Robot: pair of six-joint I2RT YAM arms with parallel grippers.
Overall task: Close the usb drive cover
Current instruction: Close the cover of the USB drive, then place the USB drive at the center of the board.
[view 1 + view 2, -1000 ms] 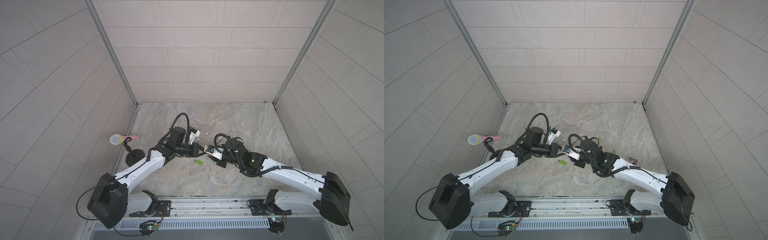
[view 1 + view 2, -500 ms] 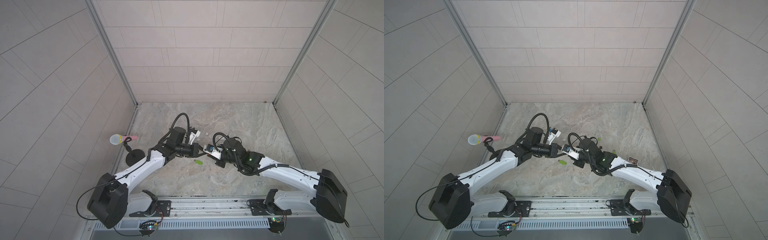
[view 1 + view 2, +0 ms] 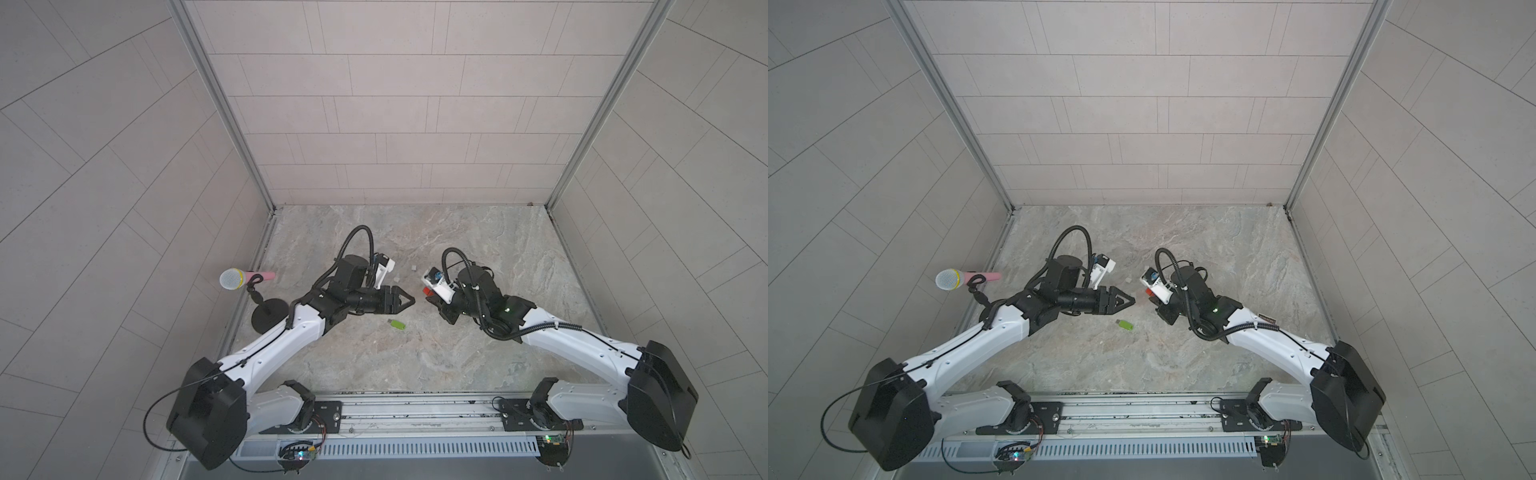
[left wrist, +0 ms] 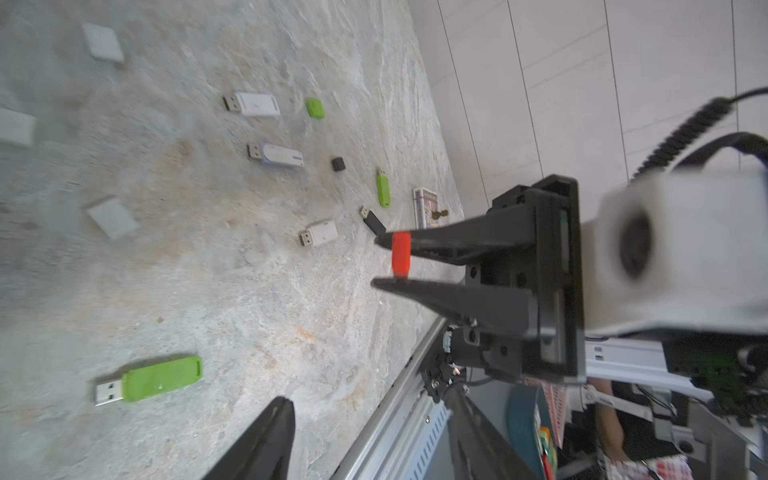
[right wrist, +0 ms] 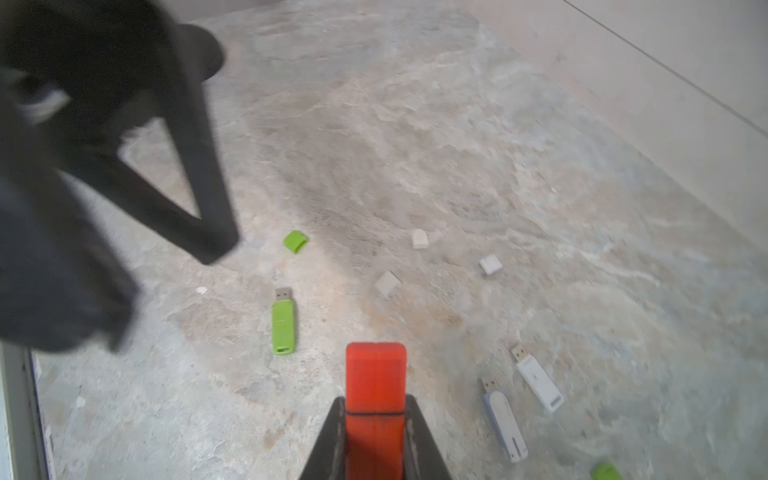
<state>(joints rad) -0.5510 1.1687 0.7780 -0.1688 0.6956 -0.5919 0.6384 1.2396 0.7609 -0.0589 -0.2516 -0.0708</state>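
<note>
Right gripper (image 5: 375, 405) is clenched on the red rectangular plastic usb drive (image 5: 376, 374), holding it level above the marbled stone tabletop (image 5: 457, 166) so one end juts free. No connector shows, so the cover seems seated. Left gripper (image 4: 368, 401) is spread and empty, facing the drive but apart from it.

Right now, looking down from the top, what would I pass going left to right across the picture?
microphone → green USB stick → red USB stick

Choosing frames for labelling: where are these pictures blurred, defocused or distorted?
Right wrist view: left arm smeared, red usb drive sharp. Left wrist view: white wrist camera out of focus. In both top views: crisp, though side walls show bowed tile lines.
</note>
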